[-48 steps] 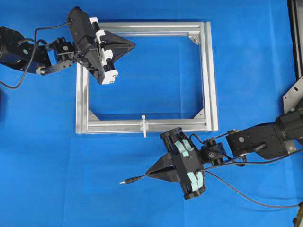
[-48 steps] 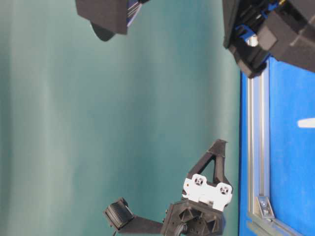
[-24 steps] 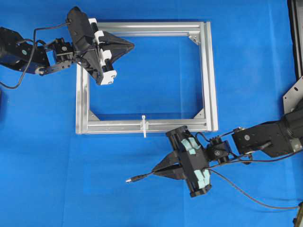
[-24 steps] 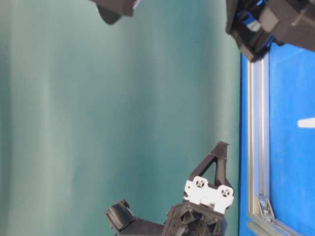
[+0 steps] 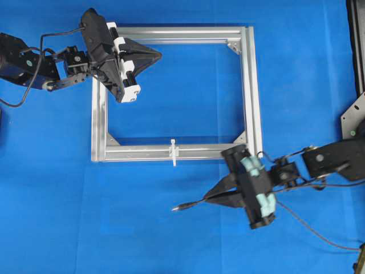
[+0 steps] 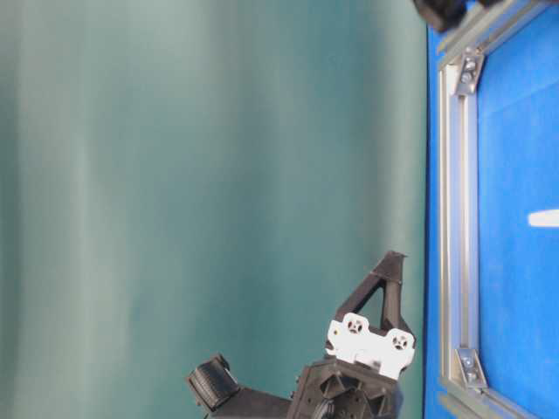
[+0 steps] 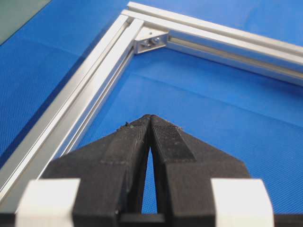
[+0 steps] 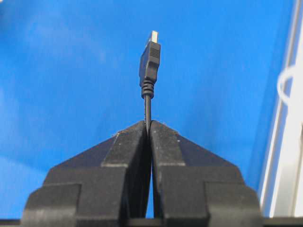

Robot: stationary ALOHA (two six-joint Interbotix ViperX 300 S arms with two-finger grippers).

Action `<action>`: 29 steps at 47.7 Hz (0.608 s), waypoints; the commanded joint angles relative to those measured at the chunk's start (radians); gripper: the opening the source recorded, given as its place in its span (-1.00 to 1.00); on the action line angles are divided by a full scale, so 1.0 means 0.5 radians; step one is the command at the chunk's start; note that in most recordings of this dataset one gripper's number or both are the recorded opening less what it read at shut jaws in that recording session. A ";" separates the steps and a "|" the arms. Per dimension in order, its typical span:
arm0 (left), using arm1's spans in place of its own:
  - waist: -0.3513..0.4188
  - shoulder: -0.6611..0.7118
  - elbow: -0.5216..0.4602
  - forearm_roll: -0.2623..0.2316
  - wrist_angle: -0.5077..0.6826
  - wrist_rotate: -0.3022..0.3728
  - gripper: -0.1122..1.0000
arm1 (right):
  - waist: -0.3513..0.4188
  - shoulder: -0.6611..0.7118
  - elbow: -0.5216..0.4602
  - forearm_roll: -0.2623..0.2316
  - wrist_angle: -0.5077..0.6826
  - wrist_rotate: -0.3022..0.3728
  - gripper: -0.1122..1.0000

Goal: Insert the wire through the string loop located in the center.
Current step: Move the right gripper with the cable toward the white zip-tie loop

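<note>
My right gripper [image 5: 210, 198] [image 8: 148, 123] is shut on the thin black wire [image 5: 197, 202] [image 8: 147, 106], whose dark plug with a silvery tip [image 5: 178, 208] [image 8: 150, 59] sticks out to the left over the blue cloth. The white string loop [image 5: 173, 152] [image 8: 285, 85] sits on the middle of the near bar of the silver frame [image 5: 142, 152], straight up from the plug's tip and apart from it. The rest of the wire trails off to the right [image 5: 308, 228]. My left gripper [image 5: 158, 55] [image 7: 150, 117] is shut and empty, hovering inside the frame's far left corner.
The rectangular aluminium frame [image 5: 252, 91] [image 7: 85, 101] lies flat on the blue cloth, with silver corner brackets [image 5: 232, 45] [image 7: 150, 41] inside its corners. In the table-level view the left gripper [image 6: 389, 266] hangs beside the frame bar [image 6: 450, 227]. A metal bracket [image 5: 353, 117] stands at the right edge.
My right gripper has moved to the right and slightly up with the wire, so the plug now lies nearer below the loop. The left gripper has stayed in place.
</note>
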 commanded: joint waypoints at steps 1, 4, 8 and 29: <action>0.003 -0.058 -0.015 0.003 -0.018 0.000 -0.80 | 0.006 -0.107 0.055 0.018 -0.021 0.003 -0.85; 0.003 -0.055 -0.018 0.003 -0.021 0.000 -0.80 | 0.006 -0.166 0.117 0.021 -0.021 0.003 -0.85; 0.003 -0.058 -0.018 0.003 -0.021 0.000 -0.80 | 0.009 -0.230 0.187 0.025 -0.021 0.003 -0.85; 0.003 -0.055 -0.018 0.003 -0.021 0.000 -0.80 | -0.028 -0.310 0.282 0.028 -0.077 -0.006 -0.85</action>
